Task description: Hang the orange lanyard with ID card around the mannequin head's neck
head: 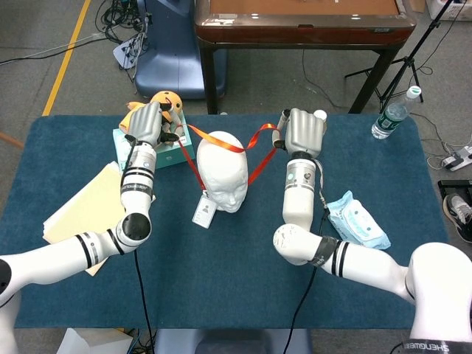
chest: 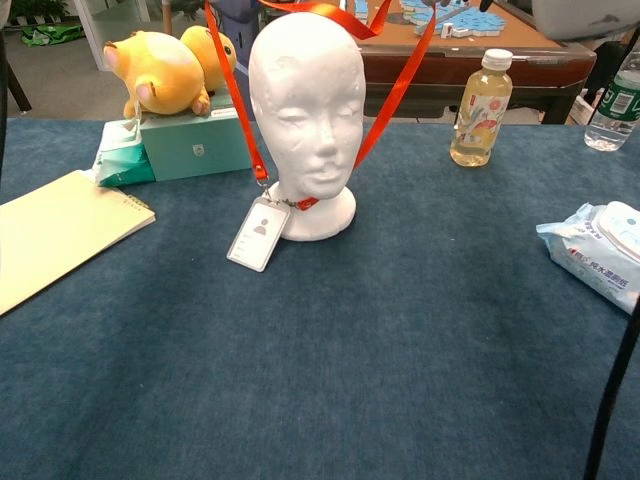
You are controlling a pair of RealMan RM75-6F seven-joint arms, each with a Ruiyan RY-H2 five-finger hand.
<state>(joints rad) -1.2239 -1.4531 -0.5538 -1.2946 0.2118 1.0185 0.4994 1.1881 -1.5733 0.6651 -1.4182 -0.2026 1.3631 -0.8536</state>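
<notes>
Two bottles point(chest: 480, 108), one mannequin head point(chest: 306, 110)

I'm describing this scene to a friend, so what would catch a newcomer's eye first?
The white mannequin head at the table's middle, with the orange lanyard stretched over its crown. The left hand and right hand hold the strap up on either side, and the ID card dangles at the neck's front.

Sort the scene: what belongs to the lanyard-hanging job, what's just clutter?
Job:
orange lanyard, held up by both hands
ID card
mannequin head
left hand
right hand

Lying about:
plush toy on teal box
notepad
drink bottle
wipes pack
water bottle
</notes>
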